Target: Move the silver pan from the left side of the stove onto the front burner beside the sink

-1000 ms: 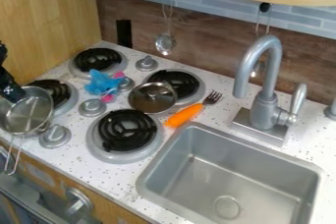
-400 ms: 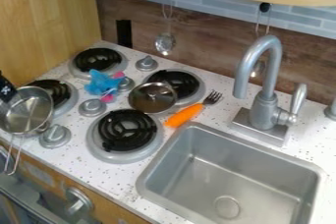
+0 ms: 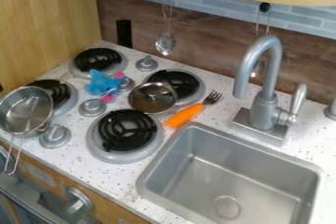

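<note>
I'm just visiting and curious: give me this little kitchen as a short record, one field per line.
Setting: toy kitchen counter, speckled white
Stove: four black coil burners
Left edge: metal pot with a wire handle, beside the leftmost burner
Middle: shallow round metal pan or lid, partly over a burner
Among the knobs: blue and pink soft-looking toy
Between stove and sink: fork with an orange handle, tines toward the back wall
Right: grey sink with a tall faucet
Hanging: spoon-like utensil on a hook
</note>
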{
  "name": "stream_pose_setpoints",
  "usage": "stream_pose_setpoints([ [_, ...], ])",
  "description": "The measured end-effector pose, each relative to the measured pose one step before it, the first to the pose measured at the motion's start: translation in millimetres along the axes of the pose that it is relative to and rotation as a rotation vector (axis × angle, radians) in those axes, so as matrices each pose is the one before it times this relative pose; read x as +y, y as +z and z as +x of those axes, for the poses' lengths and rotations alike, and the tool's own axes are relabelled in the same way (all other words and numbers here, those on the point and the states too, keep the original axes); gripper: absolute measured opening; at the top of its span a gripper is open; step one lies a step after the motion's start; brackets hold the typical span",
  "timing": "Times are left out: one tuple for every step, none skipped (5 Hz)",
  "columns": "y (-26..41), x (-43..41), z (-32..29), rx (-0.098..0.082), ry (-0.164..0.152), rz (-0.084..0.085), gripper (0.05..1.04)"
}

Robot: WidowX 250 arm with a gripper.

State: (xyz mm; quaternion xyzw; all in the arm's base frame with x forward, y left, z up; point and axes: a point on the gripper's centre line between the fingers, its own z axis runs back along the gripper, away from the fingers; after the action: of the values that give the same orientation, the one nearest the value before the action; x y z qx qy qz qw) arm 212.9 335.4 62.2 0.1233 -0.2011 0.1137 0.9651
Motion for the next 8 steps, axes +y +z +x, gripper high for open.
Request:
stream_pose_setpoints([
  [0.39,11.70,-3.29,0.0658,0.0602,0.0376,1.001],
  [-7.77,0.74,-2.67,0.0131,-0.0086,0.0142,1.001],
  [-12.89,-3.76,-6.07,0.0255,0.0166,-0.0124,1.001],
  [-5.14,-8.76,-1.84,-0.0066,-0.0334,-0.0386,1.001],
  [-20.45,-14.00,-5.59,0.0399,-0.0115,-0.1249,1.001],
  [-7.72,-2.06,7.68,-0.0240,-0.0014,-0.0662,1.001],
  [-10.25,-0.32,4.17,-0.0167,-0.0122,-0.0351,0.963],
  [-7.35,-0.21,2.85,-0.0228,-0.0099,-0.0154,0.686],
])
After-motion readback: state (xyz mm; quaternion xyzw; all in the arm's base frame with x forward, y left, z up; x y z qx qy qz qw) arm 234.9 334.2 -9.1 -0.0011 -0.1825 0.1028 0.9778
